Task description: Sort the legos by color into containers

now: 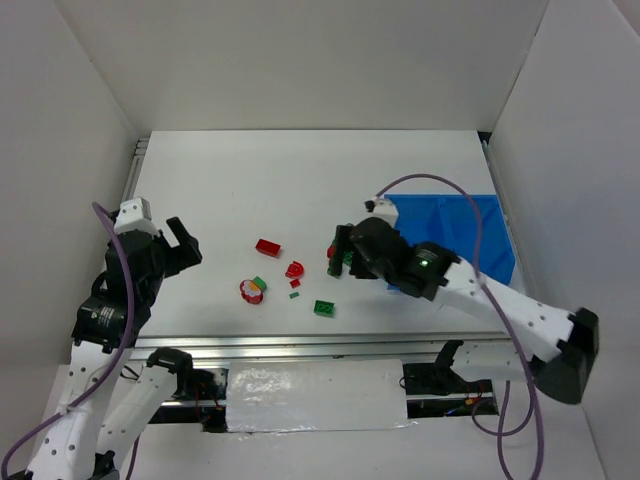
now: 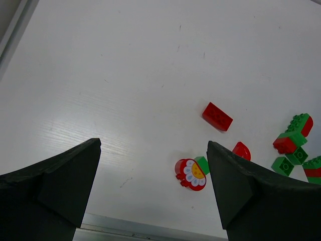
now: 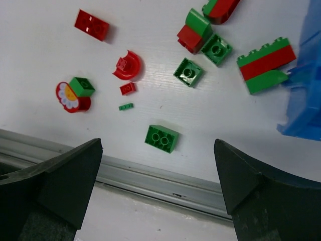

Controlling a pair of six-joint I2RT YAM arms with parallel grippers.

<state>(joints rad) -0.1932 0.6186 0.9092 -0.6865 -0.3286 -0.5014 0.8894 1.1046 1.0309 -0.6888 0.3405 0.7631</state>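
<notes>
Right hand (image 3: 157, 150), jaws wide, above glossy studded legos (image 3: 188, 72)

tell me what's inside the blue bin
The exposed part of the blue bin shows only bare blue plastic, with nothing in it. Its near-left portion is covered by the right arm, so anything lying there cannot be seen.

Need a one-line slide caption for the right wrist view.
Right wrist view: open fingers hover over scattered red and green legos on the white table, with the blue bin at the right edge.
</notes>
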